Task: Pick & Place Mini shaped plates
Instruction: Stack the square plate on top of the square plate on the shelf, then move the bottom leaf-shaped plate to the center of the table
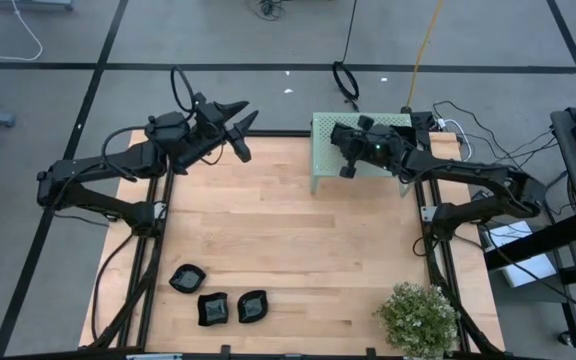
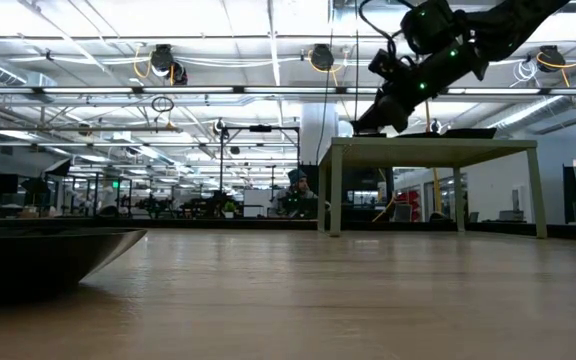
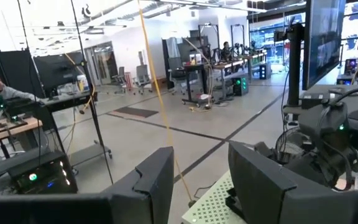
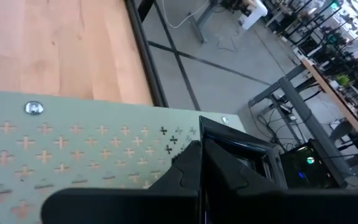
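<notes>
Three glossy black mini shaped plates point(image 1: 187, 278) point(image 1: 213, 308) point(image 1: 252, 306) lie on the wooden table near its near left corner. One of them looms at the left of the low view point(image 2: 38, 255). My right gripper point(image 4: 201, 152) is shut above the pale green perforated box point(image 1: 323, 150) at the table's far edge. A further black plate point(image 4: 235, 140) is at its fingertips. My left gripper point(image 1: 240, 125) hangs open and level, high over the far left of the table, with nothing between its fingers point(image 3: 160, 174). My right gripper has the black plate's near edge point(image 4: 207, 140) at the tips of its shut fingers. The fingers slant slightly downward from the table's right. The plate sits just over the box's top near a corner; whether it rests on the box I cannot tell.
A potted green plant point(image 1: 418, 315) stands at the near right corner. The green box point(image 2: 428, 150) stands on legs like a small table. Bare wood point(image 1: 298, 240) lies between the box and the three plates. Cables point(image 1: 468, 135) run behind the right arm.
</notes>
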Motion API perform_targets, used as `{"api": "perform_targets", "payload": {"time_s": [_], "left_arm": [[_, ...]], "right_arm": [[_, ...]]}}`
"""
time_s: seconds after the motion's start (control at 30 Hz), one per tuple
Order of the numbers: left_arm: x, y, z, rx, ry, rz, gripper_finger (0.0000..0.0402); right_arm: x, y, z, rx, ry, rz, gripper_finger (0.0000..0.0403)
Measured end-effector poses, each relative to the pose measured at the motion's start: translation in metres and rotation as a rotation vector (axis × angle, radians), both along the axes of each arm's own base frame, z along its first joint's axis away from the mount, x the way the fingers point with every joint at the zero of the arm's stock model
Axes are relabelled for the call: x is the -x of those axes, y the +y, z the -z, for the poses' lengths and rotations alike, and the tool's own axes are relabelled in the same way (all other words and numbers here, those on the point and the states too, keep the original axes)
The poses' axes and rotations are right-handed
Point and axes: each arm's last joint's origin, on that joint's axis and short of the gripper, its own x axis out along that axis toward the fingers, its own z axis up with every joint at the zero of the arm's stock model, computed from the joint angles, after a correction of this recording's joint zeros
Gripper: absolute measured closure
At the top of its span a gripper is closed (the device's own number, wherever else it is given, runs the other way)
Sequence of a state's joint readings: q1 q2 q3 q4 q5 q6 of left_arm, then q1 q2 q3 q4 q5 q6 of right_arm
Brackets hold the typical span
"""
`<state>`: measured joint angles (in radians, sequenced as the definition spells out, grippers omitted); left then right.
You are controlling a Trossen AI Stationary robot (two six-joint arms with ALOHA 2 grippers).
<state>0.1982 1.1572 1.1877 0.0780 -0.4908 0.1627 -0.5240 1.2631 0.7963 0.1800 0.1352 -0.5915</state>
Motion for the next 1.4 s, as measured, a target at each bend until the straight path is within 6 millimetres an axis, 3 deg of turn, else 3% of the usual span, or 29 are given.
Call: {"api": "perform_targets", "payload": {"time_s": [0.87, 1.4], "left_arm": [[-0.0001, 0.0001, 0.0001, 0.002, -0.002, -0.003, 0.0247], [-0.0002, 0.0001, 0.0001, 0.005, -0.004, -0.002, 0.0247]], "right_arm": [[0.0024, 0.0007, -0.0011, -0.035, -0.019, 0.042, 0.0398], [0.0022, 0.0044, -0.003, -0.065, -0.047, 0.04, 0.031]]}}
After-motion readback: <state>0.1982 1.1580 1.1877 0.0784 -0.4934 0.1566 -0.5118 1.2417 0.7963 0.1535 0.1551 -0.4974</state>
